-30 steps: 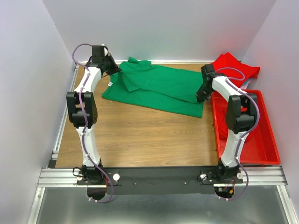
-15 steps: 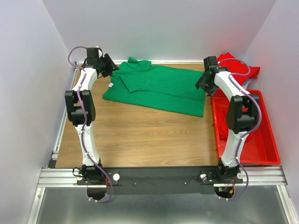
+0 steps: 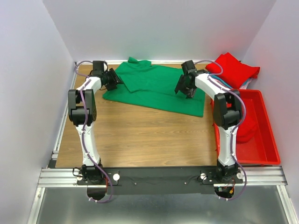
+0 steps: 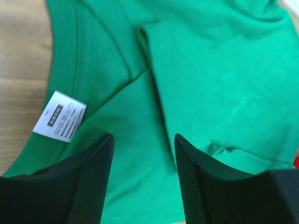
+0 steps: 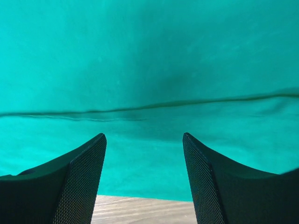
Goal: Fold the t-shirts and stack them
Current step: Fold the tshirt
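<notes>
The green shirt is soft, light and floppy. The left gripper and right gripper hang over it part open, empty. Pinch its edge, maybe the hem.

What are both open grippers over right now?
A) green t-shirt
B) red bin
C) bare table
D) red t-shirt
A: both wrist views show the green t-shirt spread below the open left gripper and right gripper; the red t-shirt lies apart at the back right corner.
</notes>
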### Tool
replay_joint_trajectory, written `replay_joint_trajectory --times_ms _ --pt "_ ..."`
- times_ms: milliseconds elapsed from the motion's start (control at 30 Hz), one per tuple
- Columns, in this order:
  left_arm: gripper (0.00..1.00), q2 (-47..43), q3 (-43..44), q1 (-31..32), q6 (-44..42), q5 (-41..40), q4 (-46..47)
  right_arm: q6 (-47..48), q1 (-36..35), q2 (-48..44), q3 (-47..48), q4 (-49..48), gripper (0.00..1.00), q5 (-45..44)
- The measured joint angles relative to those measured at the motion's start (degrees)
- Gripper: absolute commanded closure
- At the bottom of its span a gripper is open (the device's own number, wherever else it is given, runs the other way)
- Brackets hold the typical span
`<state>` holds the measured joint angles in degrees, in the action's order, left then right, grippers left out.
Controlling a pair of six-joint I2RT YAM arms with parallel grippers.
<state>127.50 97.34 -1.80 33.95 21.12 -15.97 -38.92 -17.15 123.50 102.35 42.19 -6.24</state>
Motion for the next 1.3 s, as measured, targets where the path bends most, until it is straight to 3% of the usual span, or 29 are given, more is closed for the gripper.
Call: replay_joint_trajectory --times_ms 333,633,1300 --pt "0.38 -1.3 -5.9 0.0 -0.1 0.3 4.3 0.0 0.3 0.2 -7.3 -4.5 0.27 4.7" --pt "0.37 -4.7 -9.0 -0.2 -1.7 -4.4 0.5 -0.1 0.3 -4.1 -14.8 -9.2 0.27 7.3" --pt "0.37 -22.1 -29.5 -1.2 -3.7 -13.7 -4.7 -2.0 -6.2 -15.4 -31.5 -11.6 0.27 13.1"
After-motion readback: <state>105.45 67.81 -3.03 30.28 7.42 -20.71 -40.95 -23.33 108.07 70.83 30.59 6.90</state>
